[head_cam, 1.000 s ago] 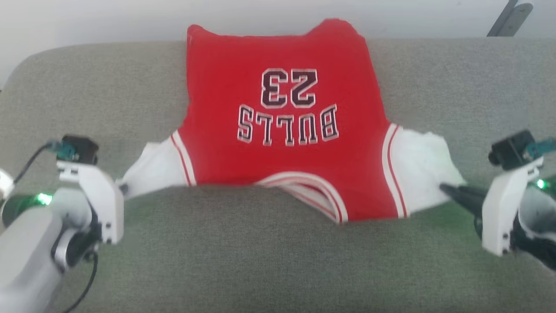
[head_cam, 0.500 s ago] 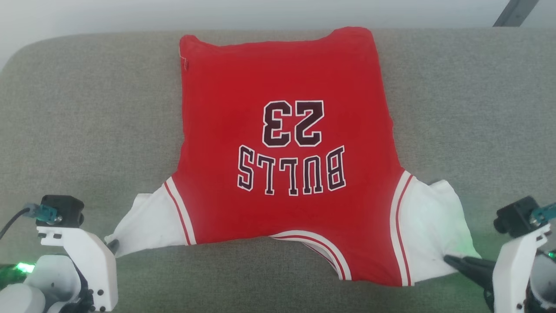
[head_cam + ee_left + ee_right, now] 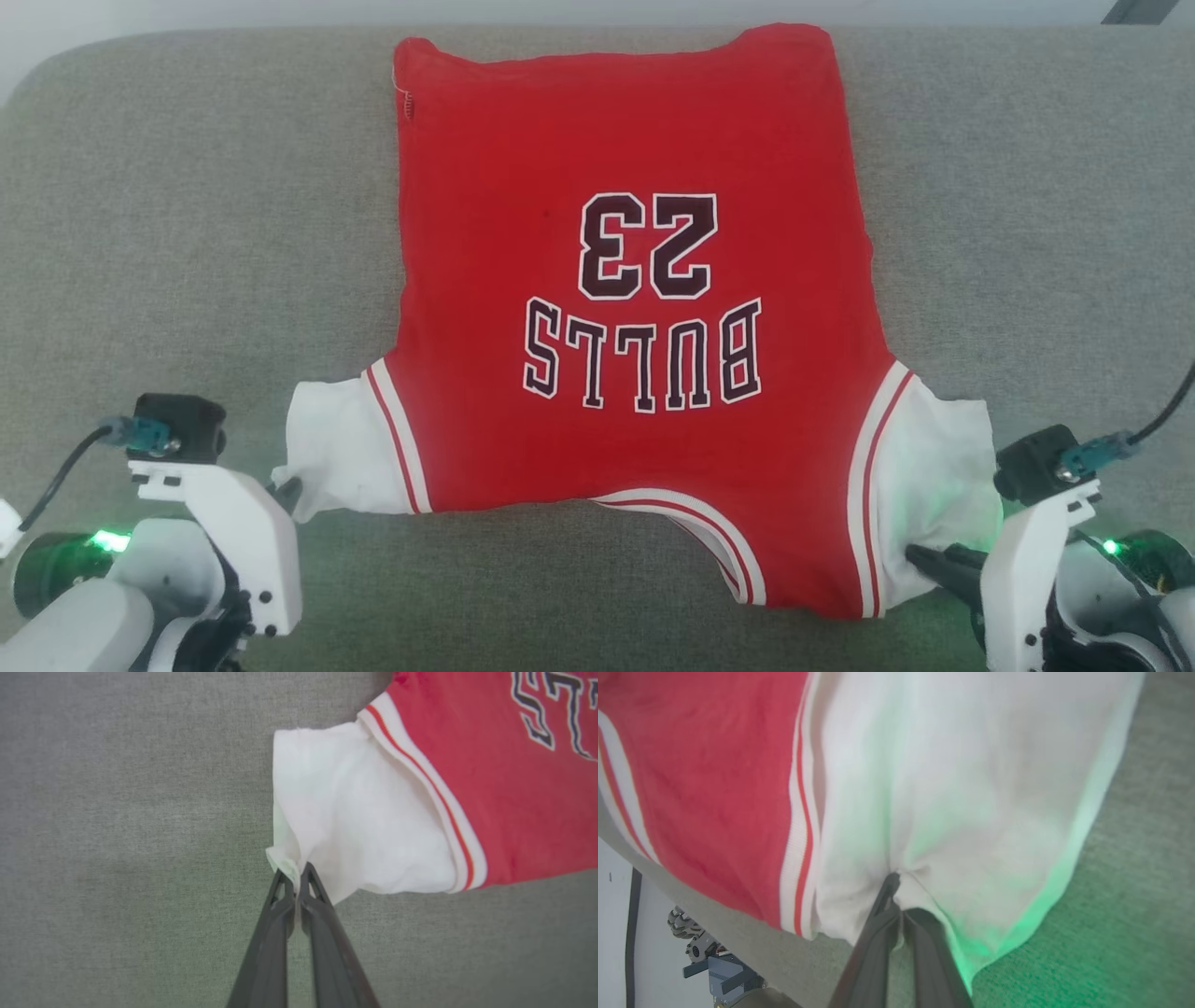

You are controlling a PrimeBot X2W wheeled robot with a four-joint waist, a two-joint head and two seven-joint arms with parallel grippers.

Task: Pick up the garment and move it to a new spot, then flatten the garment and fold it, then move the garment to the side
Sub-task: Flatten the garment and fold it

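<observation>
Nearest the robot, the left gripper [image 3: 288, 490] [image 3: 295, 877] is clenched on the outer corner of the garment's [image 3: 485, 280] [image 3: 514, 788] [image 3: 714, 765] left sleeve [image 3: 331, 448] [image 3: 364, 812]. The left wrist view shows its two dark fingers [image 3: 275, 933] pressed together, with a fold of white cloth pinched between the tips. The right gripper [image 3: 920, 557] [image 3: 899, 896] grasps the lower edge of the right sleeve [image 3: 943, 476] [image 3: 971, 788]. In the right wrist view the cloth puckers at its closed tips, and a green glow tints the sleeve. Each wrist carries a black camera [image 3: 177, 429] on a white bracket.

The garment lies face up and spread on a grey fabric surface [image 3: 187, 233] [image 3: 117, 812] [image 3: 1148, 905], roughly centred between the grippers. Both sleeves are drawn outward, well apart. The striped collar [image 3: 691, 532] lies at the near edge, right of centre. The red body's lower right corner reaches nearer the robot than the left.

Beyond the collar, the dark, white-outlined lettering [image 3: 644, 355] reads "BULLS 23", upside down to the head camera, with the word nearer and the number farther. The red body narrows slightly towards the far side.

The hem [image 3: 607, 70] lies farthest, close to the surface's rear edge. Its two corners rise a little higher than its middle.
</observation>
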